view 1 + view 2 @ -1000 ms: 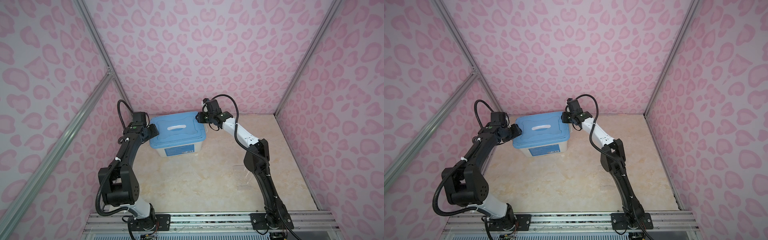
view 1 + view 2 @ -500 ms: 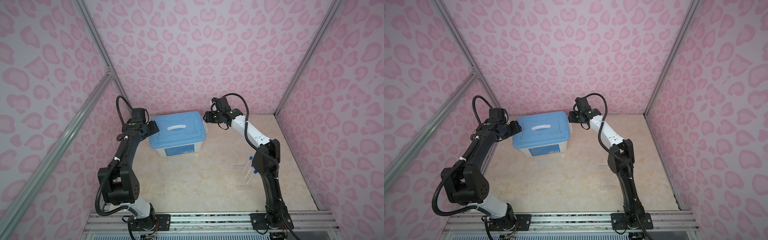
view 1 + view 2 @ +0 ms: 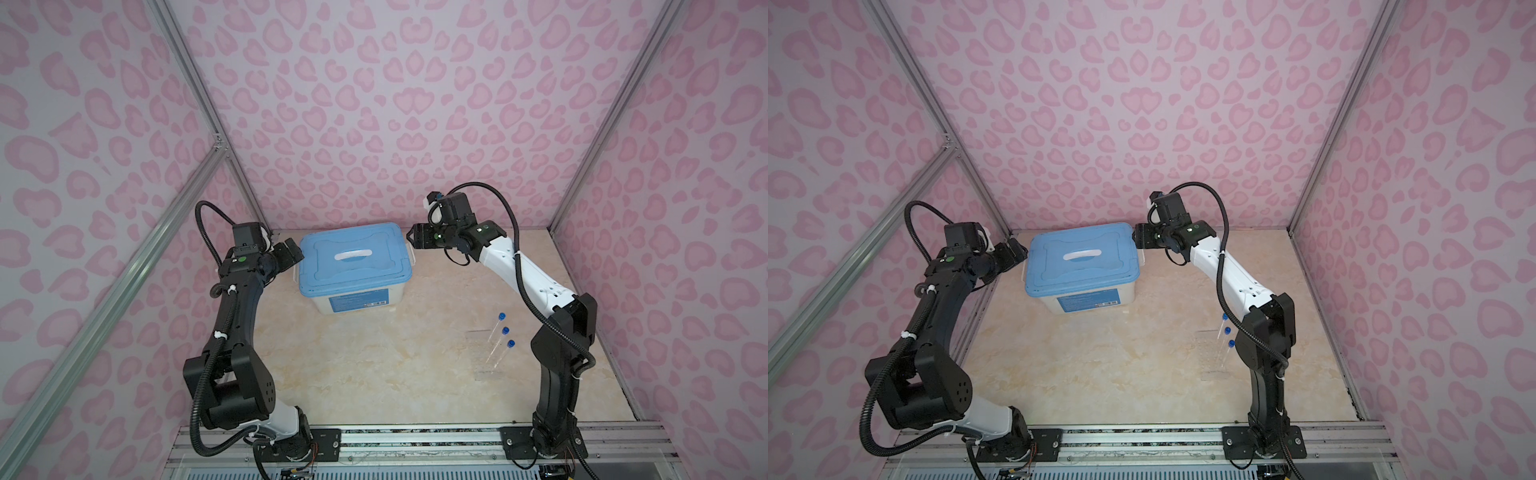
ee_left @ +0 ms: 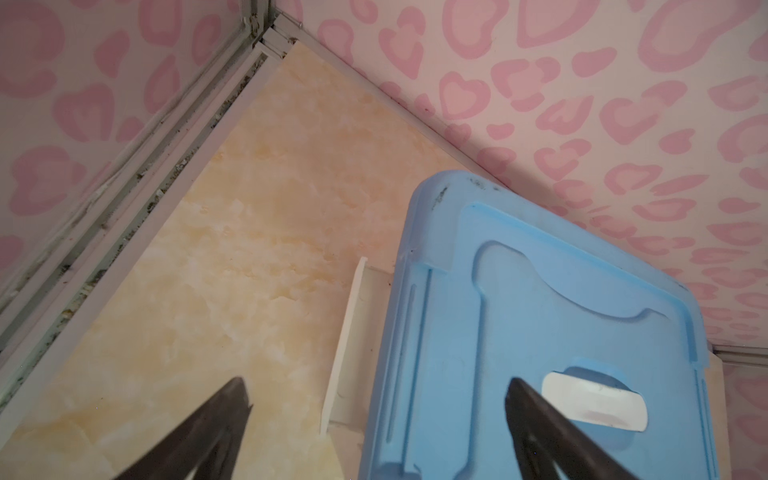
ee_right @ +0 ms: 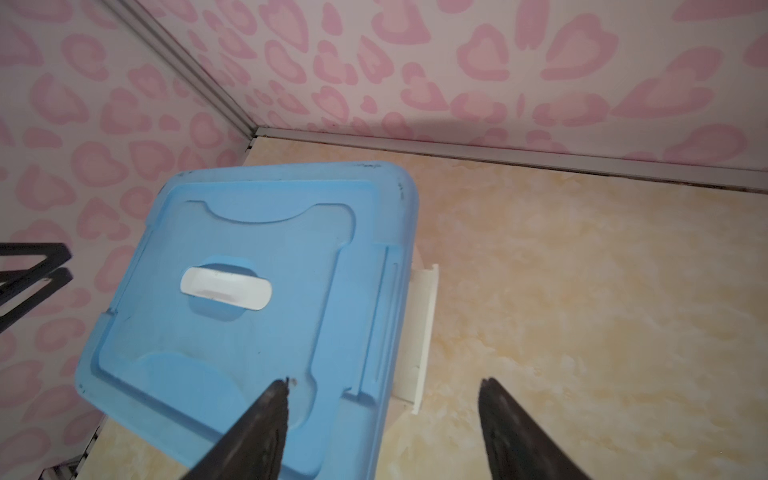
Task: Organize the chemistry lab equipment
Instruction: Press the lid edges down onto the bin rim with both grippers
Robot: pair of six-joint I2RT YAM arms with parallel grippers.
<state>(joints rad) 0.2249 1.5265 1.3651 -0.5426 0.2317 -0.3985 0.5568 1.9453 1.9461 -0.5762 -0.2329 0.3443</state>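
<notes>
Three clear blue-capped tubes stand tilted in a clear rack at the front right, close to the right arm's elbow. My left gripper hovers open and empty at the left end of the blue-lidded box. My right gripper is open and empty just off the box's right end. The lid lies shut on the box.
The box's white side latches stick outward at both ends. The box sits near the back wall and the left back corner post. The metal base rail runs along the front edge.
Both grippers have opened wider. The right gripper has drawn up and back to the right off the box end, and the right arm's elbow has uncovered the tubes in the rack. The left gripper has shifted only slightly.
</notes>
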